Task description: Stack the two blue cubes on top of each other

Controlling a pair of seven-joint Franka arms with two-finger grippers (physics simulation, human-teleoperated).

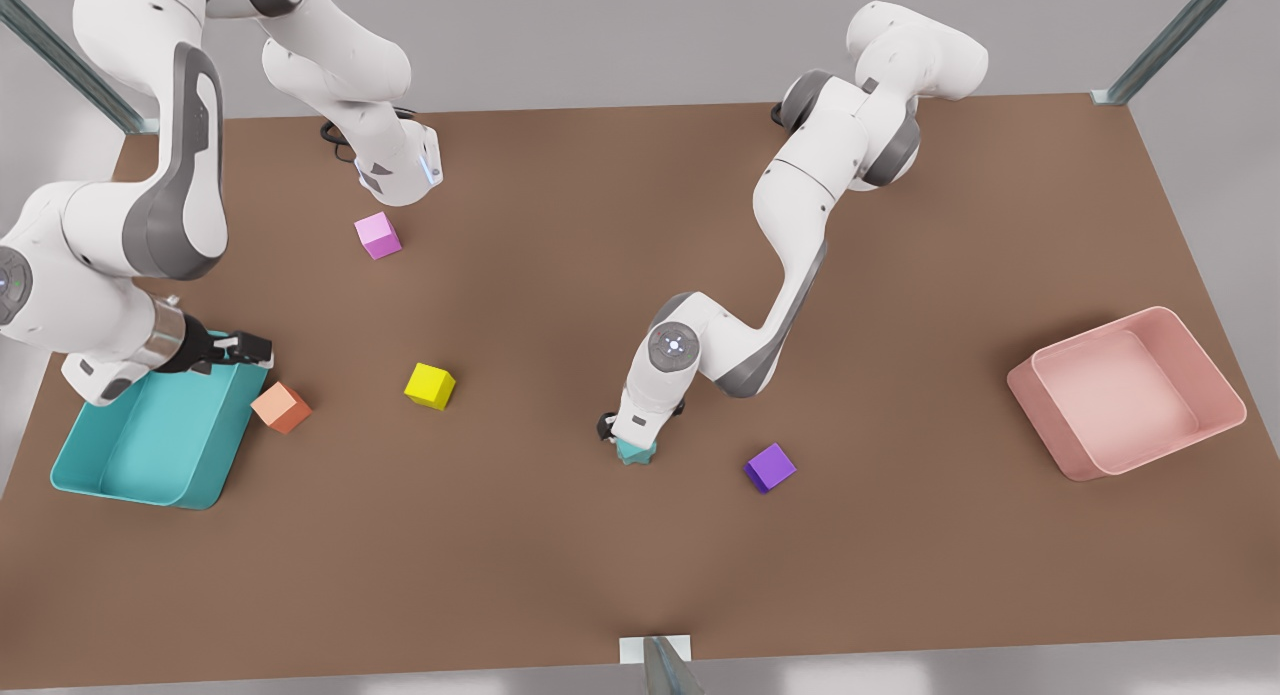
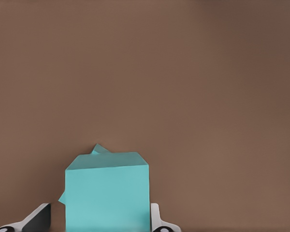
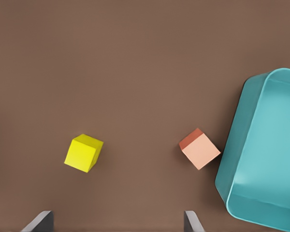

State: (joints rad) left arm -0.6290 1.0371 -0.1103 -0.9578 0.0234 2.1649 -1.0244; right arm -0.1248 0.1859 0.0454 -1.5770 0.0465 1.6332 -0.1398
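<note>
Near the middle of the brown table (image 1: 560, 535), the left gripper (image 1: 634, 443) points straight down over the two teal cubes. The upper cube (image 2: 107, 193) sits between its fingers (image 2: 157, 220), one on each side but with a clear gap at the left one, so the gripper is open around it, not clamped on it. Under it the lower cube (image 2: 99, 149) peeks out, turned at an angle so its corners stick past the upper one; from the front the pair (image 1: 636, 452) reads as one small teal lump touching the table under the gripper. I cannot tell whether the upper cube rests fully on the lower one.

The purple cube (image 1: 770, 467) lies just beside the stack, toward the front view's right. The pink bin (image 1: 1128, 392) stands well apart at that edge.

The right gripper (image 1: 250, 350) hangs over the rim of the teal bin (image 1: 150, 445) at the front view's left, its fingers (image 3: 38, 222) spread wide with nothing between them; this arm waits. An orange cube (image 1: 281, 407) sits just beside the bin, a yellow cube (image 1: 429, 385) a little farther on, and a pink cube (image 1: 377, 235) lies near the far arm's base.
</note>
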